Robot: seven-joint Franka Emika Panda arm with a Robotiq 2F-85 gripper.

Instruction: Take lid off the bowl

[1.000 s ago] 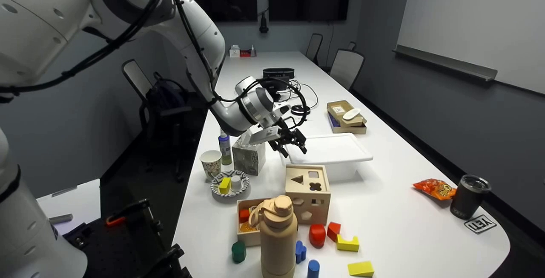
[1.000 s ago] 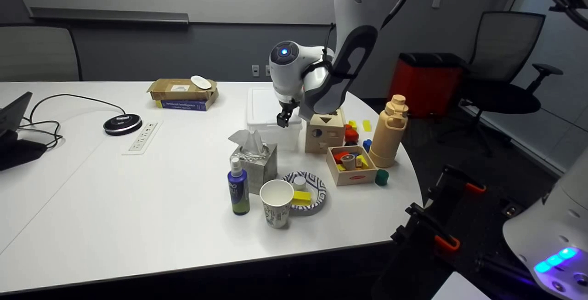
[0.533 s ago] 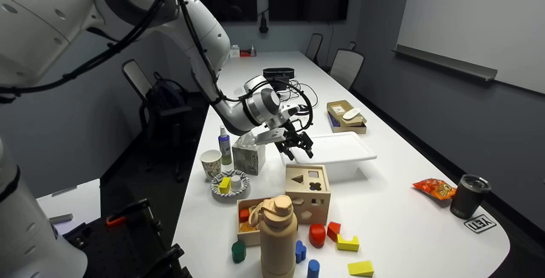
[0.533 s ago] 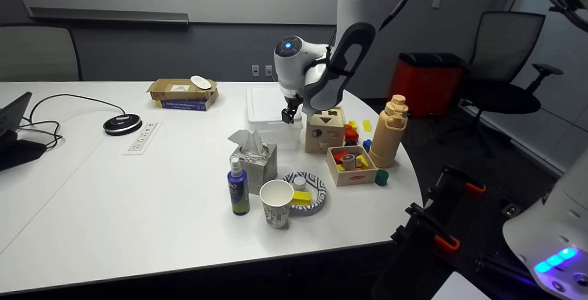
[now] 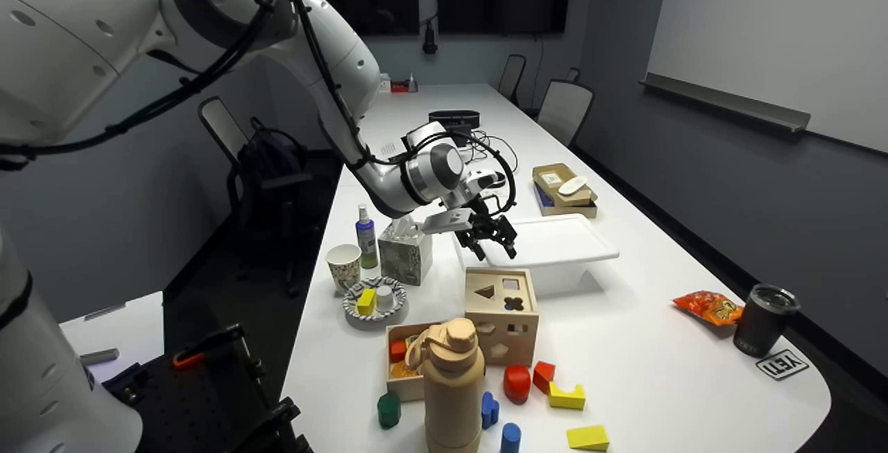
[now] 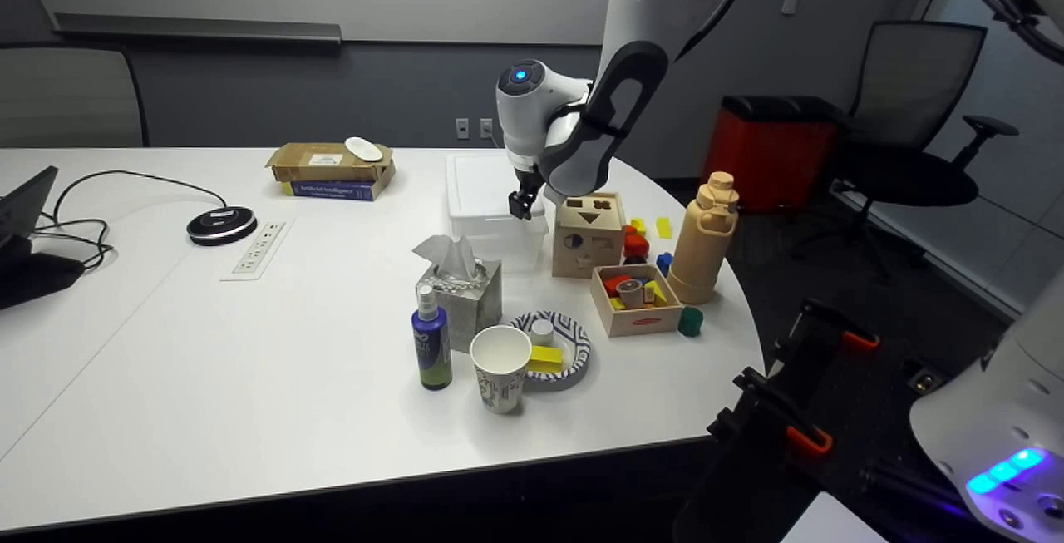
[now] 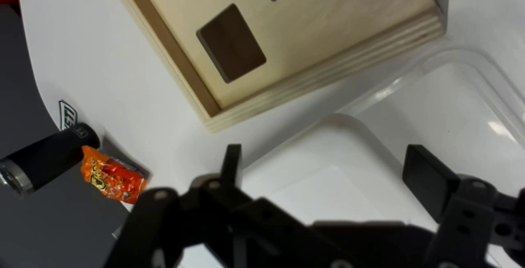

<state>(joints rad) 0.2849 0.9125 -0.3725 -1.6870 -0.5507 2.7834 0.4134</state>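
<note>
Lid [image 5: 555,239]: just below my gripper [image 7: 324,157], sitting askew; likely light, slightly bendy, slick plastic, hard to break.
Container [image 6: 507,248]: beneath the lid, one corner uncovered beside the gripper; my guess for the task's "bowl".
Patterned bowl [image 6: 573,343]: well apart from the gripper, nearer the arm's base [image 6: 997,426], lidless.
Best hold: I'd pinch the lid's rim beside that uncovered corner.
Gripper: fingers [image 7: 430,182] spread wide, nothing clamped; whether one touches the rim I can't tell.
</note>
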